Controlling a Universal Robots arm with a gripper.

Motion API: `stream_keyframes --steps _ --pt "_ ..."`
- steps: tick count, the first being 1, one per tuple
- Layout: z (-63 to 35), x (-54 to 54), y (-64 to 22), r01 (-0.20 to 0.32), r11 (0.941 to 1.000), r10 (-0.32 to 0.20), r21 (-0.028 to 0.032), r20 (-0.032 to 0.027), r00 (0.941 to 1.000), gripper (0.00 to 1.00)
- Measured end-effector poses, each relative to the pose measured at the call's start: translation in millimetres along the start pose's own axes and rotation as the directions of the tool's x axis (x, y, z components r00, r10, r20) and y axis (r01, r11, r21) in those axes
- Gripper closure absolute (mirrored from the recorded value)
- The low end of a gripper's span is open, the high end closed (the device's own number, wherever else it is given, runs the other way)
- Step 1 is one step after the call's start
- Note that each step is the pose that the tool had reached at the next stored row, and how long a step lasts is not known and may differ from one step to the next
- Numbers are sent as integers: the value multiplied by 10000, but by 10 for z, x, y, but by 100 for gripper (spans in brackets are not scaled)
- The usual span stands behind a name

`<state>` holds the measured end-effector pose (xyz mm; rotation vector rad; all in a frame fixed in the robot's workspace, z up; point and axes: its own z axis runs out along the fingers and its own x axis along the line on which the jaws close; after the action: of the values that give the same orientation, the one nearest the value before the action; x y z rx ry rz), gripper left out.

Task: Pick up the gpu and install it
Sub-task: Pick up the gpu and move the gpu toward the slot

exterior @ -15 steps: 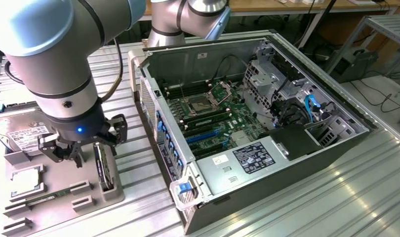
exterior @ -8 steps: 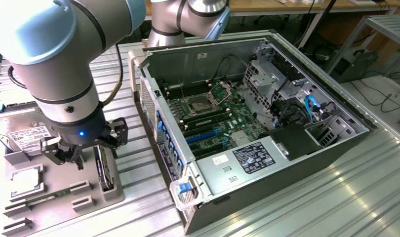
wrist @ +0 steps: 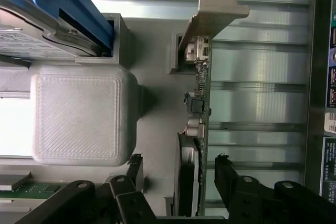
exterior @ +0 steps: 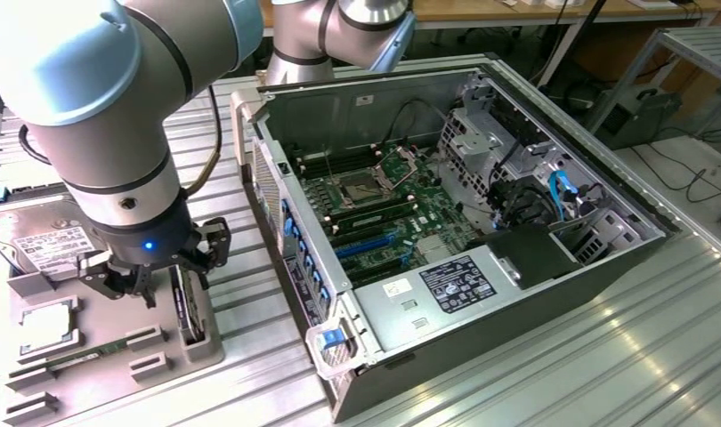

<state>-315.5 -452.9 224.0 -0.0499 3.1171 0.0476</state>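
pincer [exterior: 174, 283]: jaws apart, straddling the gpu; one finger [wrist: 135, 167] off each face, a gap showing on both sides in the wrist view.
gpu [exterior: 193, 311]: not gripped; stands on edge in a slot of the holder, at 8 o'clock in the exterior view.
bracket [wrist: 215, 11]: silver, on the card end far from the pincer.
holder [exterior: 105, 391]: grey tray on the ribbed metal surface [exterior: 574, 356].
hard drive [exterior: 34, 236]: 10 o'clock of the gpu.
RAM stick [exterior: 82, 357]: 8 o'clock of the gpu.
case [exterior: 378, 334]: open, on its side, 3 o'clock of the gpu; motherboard [exterior: 373, 205] exposed.
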Motion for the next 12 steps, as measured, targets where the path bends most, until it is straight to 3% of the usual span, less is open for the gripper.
stream_keyframes --steps 1,6,8,12 --pt "0 0 0 0 10000 0 0 -1 10000 36" --pt "2 -3 0 -2 10000 2 5 1 10000 36" --pt "4 -4 0 -3 10000 3 5 0 10000 45" --pt "5 -7 0 -3 10000 3 6 -1 10000 45"
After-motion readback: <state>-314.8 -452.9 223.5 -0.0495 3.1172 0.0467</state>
